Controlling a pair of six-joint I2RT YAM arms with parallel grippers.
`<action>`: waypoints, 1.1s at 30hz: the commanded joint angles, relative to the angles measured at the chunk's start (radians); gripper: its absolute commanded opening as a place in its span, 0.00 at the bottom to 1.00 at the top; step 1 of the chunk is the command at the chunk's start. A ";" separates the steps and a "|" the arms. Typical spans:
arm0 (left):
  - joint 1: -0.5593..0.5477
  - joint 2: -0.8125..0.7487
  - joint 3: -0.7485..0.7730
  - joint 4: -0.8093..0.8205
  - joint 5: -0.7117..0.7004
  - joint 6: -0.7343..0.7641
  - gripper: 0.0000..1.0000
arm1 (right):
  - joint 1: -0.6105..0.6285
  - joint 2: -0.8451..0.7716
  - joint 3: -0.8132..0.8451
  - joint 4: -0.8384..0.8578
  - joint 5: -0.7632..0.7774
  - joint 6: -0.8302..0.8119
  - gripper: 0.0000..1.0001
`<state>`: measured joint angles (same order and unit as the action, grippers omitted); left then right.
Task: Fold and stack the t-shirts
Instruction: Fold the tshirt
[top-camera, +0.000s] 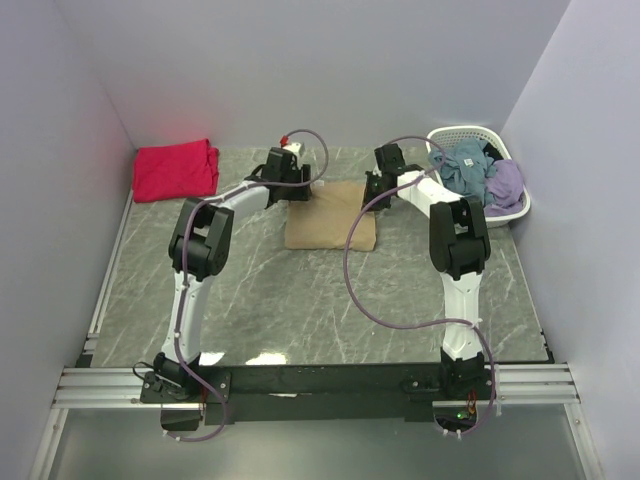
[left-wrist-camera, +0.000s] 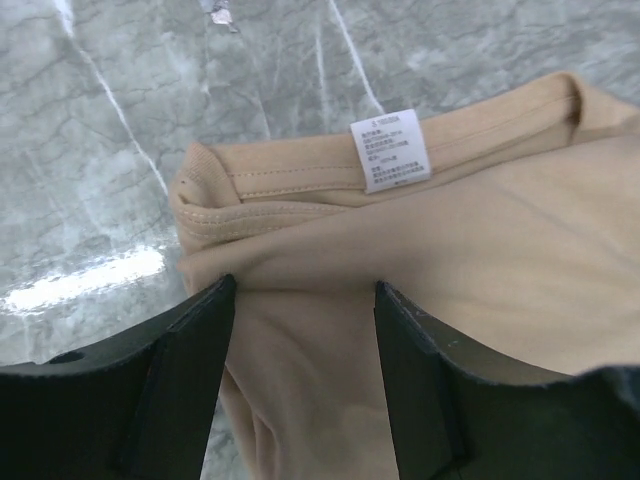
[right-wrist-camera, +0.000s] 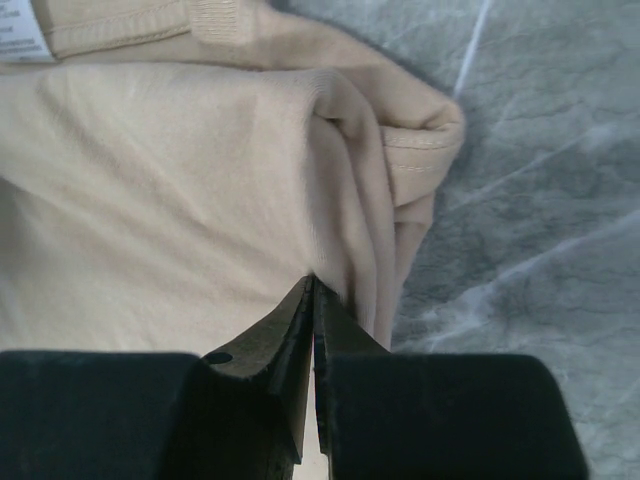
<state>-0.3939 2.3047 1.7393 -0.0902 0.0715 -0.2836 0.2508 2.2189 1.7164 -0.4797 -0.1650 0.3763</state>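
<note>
The tan t-shirt (top-camera: 330, 215) lies folded into a rectangle at the middle of the table, its white neck label (left-wrist-camera: 390, 150) facing up. My left gripper (left-wrist-camera: 305, 290) is open just over the shirt's far left corner, with cloth showing between its fingers (left-wrist-camera: 190, 340). At the far right corner, my right gripper (right-wrist-camera: 313, 285) has its jaws pressed nearly together on a fold of the tan t-shirt (right-wrist-camera: 150, 190). In the top view the left gripper (top-camera: 298, 192) and the right gripper (top-camera: 374, 192) flank the shirt's far edge. The red-pink t-shirt (top-camera: 175, 168) lies folded at the far left corner.
A white lattice basket (top-camera: 520, 208) holding blue and purple clothes stands at the far right against the wall. Grey marble tabletop (top-camera: 300, 300) surrounds the tan shirt. Walls close in on three sides.
</note>
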 joint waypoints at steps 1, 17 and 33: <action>-0.003 -0.040 -0.009 0.001 -0.177 0.087 0.64 | -0.008 -0.011 0.012 -0.027 0.128 -0.019 0.10; -0.019 -0.333 -0.176 0.063 -0.146 0.067 0.68 | -0.004 -0.301 -0.169 0.112 0.168 -0.069 0.23; -0.025 -0.212 -0.218 -0.023 0.208 -0.094 0.65 | 0.013 -0.275 -0.213 0.093 -0.044 -0.056 0.25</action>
<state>-0.4145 2.0426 1.5223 -0.0738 0.2234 -0.3363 0.2535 1.9549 1.5364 -0.3950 -0.1791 0.3168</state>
